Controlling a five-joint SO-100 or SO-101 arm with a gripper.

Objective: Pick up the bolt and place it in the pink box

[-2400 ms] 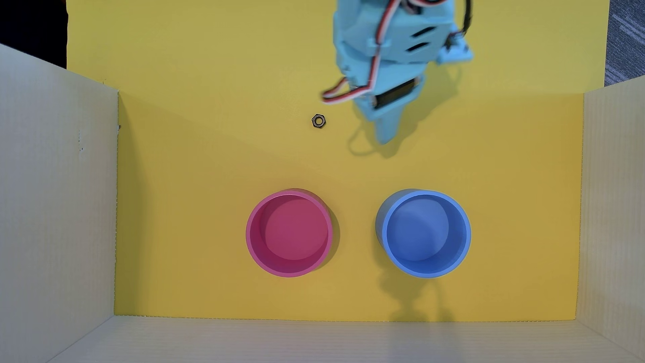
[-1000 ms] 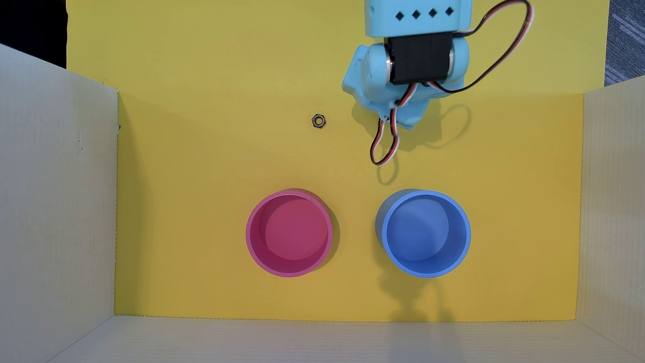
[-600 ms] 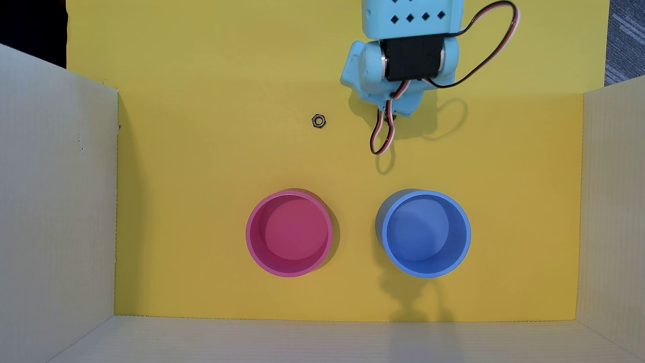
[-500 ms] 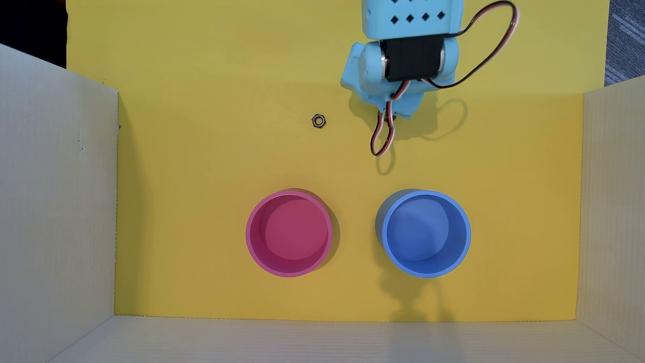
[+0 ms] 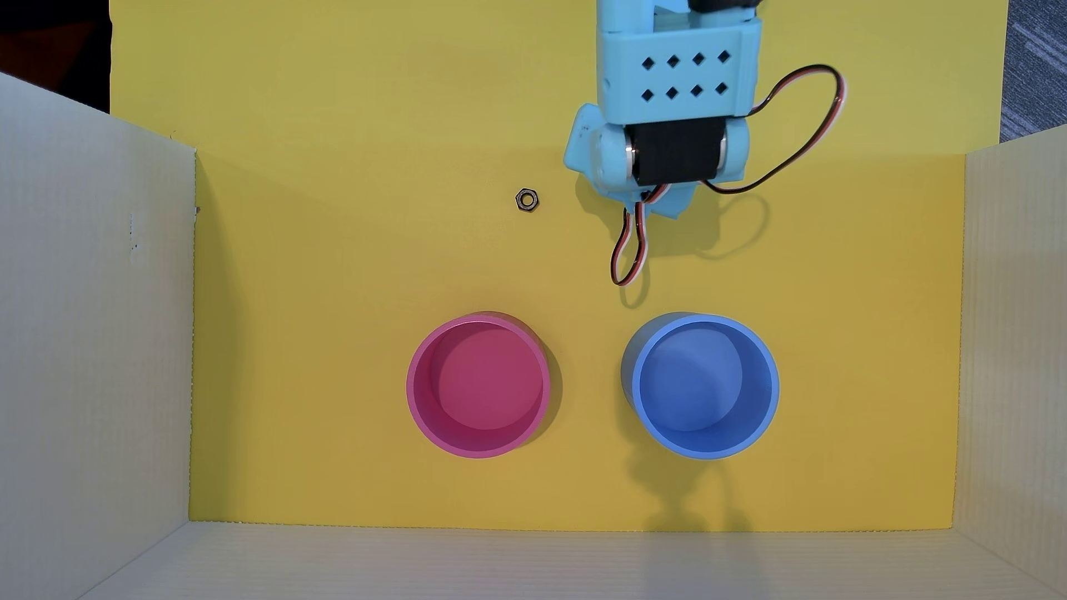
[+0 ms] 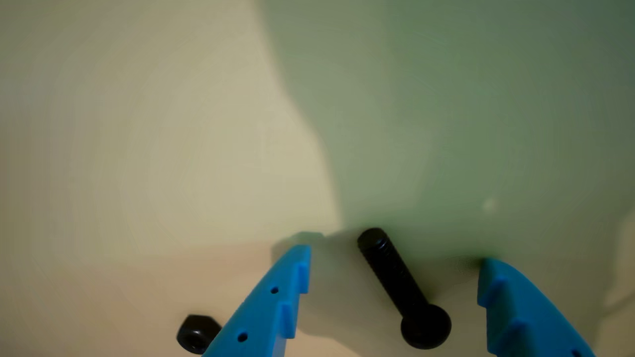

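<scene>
Gripper (image 6: 394,277) spread wide, straddling bolt (image 6: 403,290) at lower frame, evidently for pinching across shank; pink box (image 5: 478,385) empty.

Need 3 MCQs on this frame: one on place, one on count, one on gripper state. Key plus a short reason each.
1. In the wrist view, where does the bolt lie?
A. Between the two open fingers of the gripper
B. Inside the pink box
C. On top of the nut

2. How many round containers stand on the yellow floor in the overhead view?
A. One
B. Two
C. Three

3. What is the gripper's state?
A. Shut on the bolt
B. Shut on nothing
C. Open

Key:
1 A: the bolt lies on the floor in the gap, with a blue finger on each side.
2 B: only the pink box and the blue container are there, both empty.
3 C: the fingers stand wide apart and neither touches the bolt.
</scene>
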